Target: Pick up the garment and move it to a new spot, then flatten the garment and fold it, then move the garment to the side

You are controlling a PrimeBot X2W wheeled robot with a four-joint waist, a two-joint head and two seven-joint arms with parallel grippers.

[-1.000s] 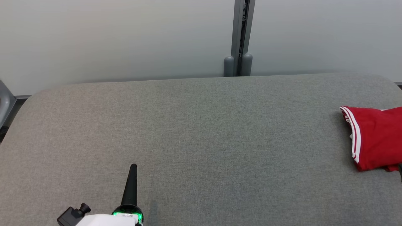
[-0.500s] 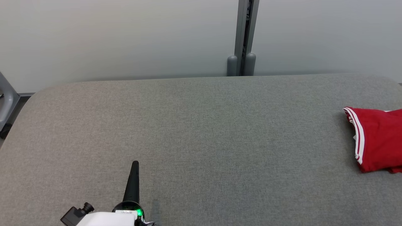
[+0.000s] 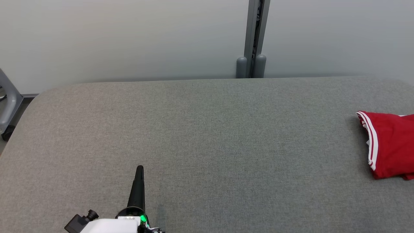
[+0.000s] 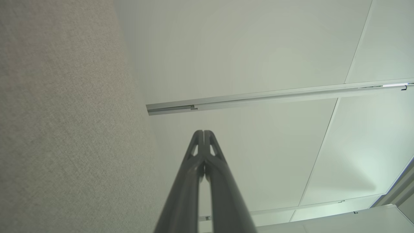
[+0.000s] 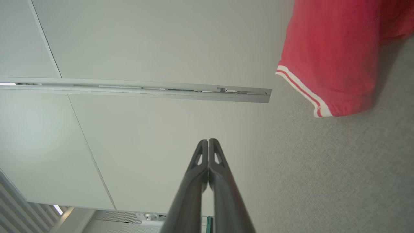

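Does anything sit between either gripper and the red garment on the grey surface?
Nothing visible does. In the head view, plain grey surface runs from the left gripper to the red garment at the right edge. The right gripper, jaws shut, sits apart from it.

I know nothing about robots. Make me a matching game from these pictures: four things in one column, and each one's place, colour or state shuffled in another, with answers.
1. garment
2. left gripper
3. metal post
4. table

A. upright against the wall
B. shut, at the head view's lower left
C. red with white stripes, at the right edge
D. covered in grey woven fabric

Pairs: 1-C, 2-B, 3-A, 4-D
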